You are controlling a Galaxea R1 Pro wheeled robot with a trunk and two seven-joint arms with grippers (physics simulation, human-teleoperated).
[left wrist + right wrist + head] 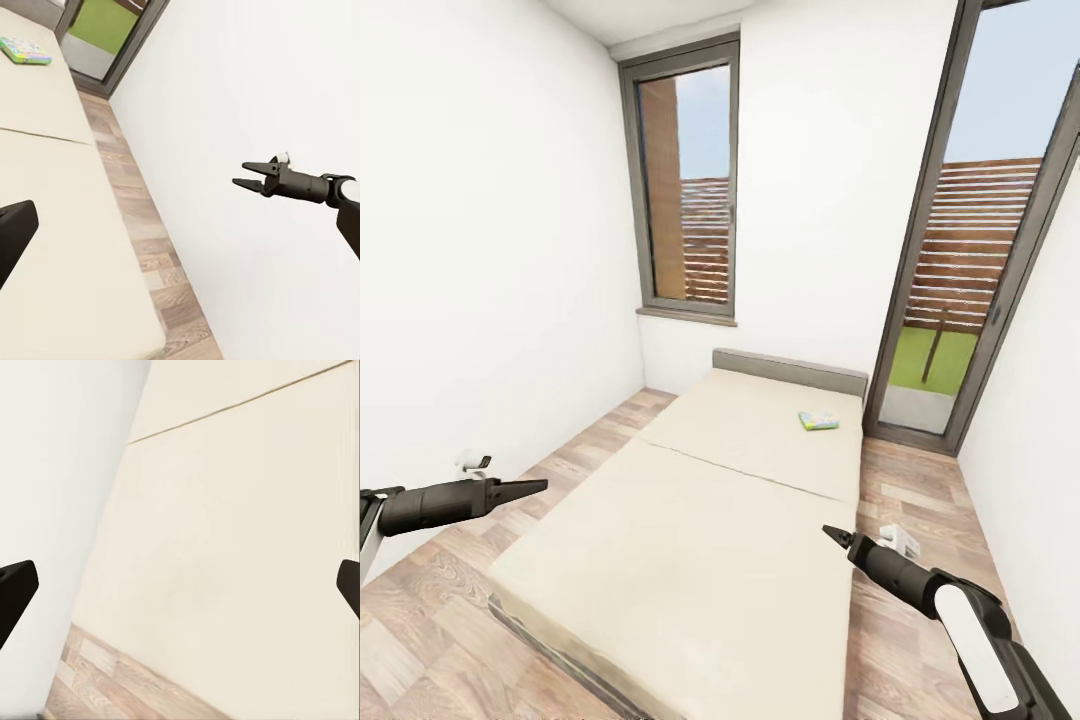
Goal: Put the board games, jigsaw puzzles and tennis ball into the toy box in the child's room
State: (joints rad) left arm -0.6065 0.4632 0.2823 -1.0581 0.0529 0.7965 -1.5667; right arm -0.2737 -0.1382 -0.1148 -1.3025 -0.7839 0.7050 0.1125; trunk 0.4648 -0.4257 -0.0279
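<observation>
One board game (818, 421), a small flat box with a green, blue and yellow cover, lies on the bed (690, 540) near the low grey headboard, towards the right side. It also shows in the left wrist view as the board game (25, 50). My left gripper (543, 485) hovers at the bed's left edge, open and empty. My right gripper (828, 533) hangs over the bed's right edge, fingers apart with nothing between them; the left wrist view shows the right gripper (238, 174) against the white wall. The table, toy box, puzzles and ball are out of view.
Narrow strips of wood floor (925, 520) run along both sides of the bed. A tall window (688, 190) is behind the headboard and a glass door (970, 260) at the right. Small white fittings (902, 543) sit on each of my grippers.
</observation>
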